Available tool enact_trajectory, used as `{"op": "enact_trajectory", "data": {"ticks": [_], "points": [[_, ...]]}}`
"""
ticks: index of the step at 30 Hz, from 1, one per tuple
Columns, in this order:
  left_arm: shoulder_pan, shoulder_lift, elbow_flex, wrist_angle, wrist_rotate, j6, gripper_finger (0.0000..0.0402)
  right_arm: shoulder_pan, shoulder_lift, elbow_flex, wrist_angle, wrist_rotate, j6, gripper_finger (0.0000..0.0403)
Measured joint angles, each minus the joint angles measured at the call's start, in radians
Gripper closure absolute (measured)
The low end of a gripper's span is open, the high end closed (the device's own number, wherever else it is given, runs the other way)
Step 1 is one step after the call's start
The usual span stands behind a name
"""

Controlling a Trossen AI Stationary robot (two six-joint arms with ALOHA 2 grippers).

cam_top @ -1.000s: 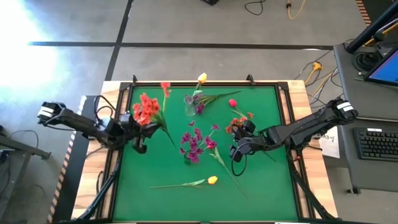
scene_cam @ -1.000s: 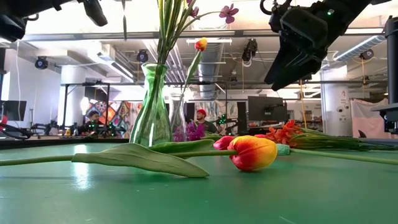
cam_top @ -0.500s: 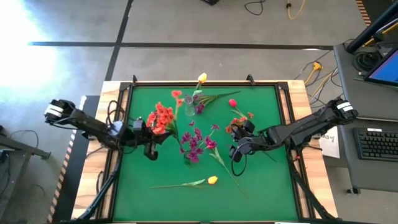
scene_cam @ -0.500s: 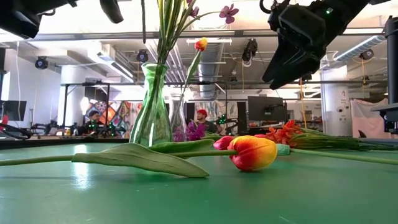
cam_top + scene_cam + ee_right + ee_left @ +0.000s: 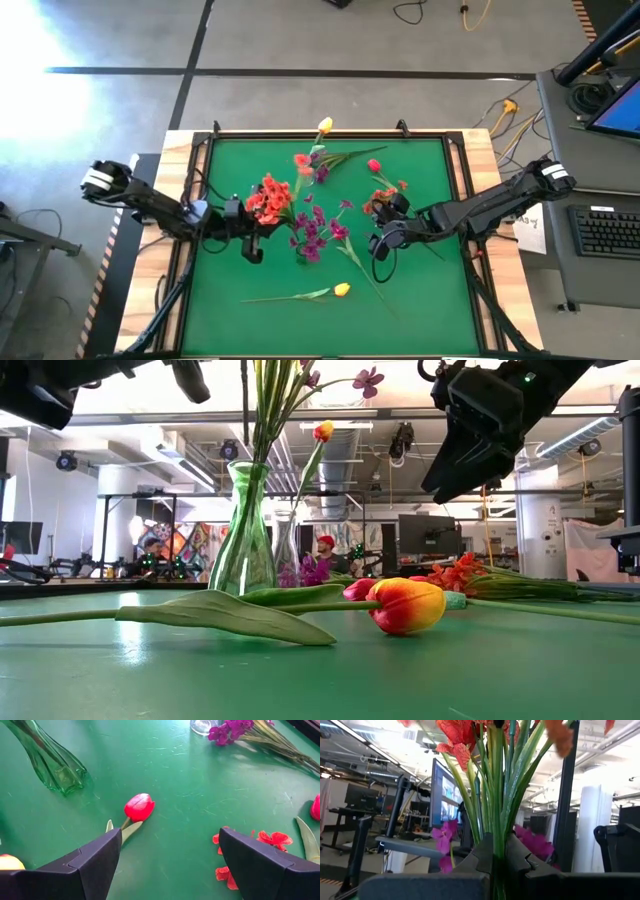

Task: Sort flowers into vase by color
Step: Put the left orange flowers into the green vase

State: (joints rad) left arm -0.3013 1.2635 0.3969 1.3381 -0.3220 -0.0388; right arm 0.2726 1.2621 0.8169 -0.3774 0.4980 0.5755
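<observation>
Midway: left pincer (image 5: 250, 238) grasps orange-red sprays (image 5: 269, 196) aloft; right pincer (image 5: 380, 243) released; yellow tulip (image 5: 341, 290) remains on tabletop (image 5: 420, 300).

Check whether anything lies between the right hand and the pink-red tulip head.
Nothing visible does. The open right hand hangs over the green mat, and the pink-red tulip head lies on bare mat ahead of its fingers. Orange-red petals lie aside, near one finger.
</observation>
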Motion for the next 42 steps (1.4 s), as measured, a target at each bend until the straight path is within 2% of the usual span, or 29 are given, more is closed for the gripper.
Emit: {"op": "enact_trajectory", "data": {"ticks": [18, 42], "points": [[-0.039, 0.1, -0.008, 0.001, 0.0, 0.113, 0.0401, 0.0, 0.0, 0.0, 0.001, 0.0, 0.0, 0.0077], [-0.038, 0.15, -0.073, 0.031, 0.0, 0.12, 0.0401, 0.0, 0.0, 0.0, 0.001, 0.0, 0.0, 0.0077]]}}
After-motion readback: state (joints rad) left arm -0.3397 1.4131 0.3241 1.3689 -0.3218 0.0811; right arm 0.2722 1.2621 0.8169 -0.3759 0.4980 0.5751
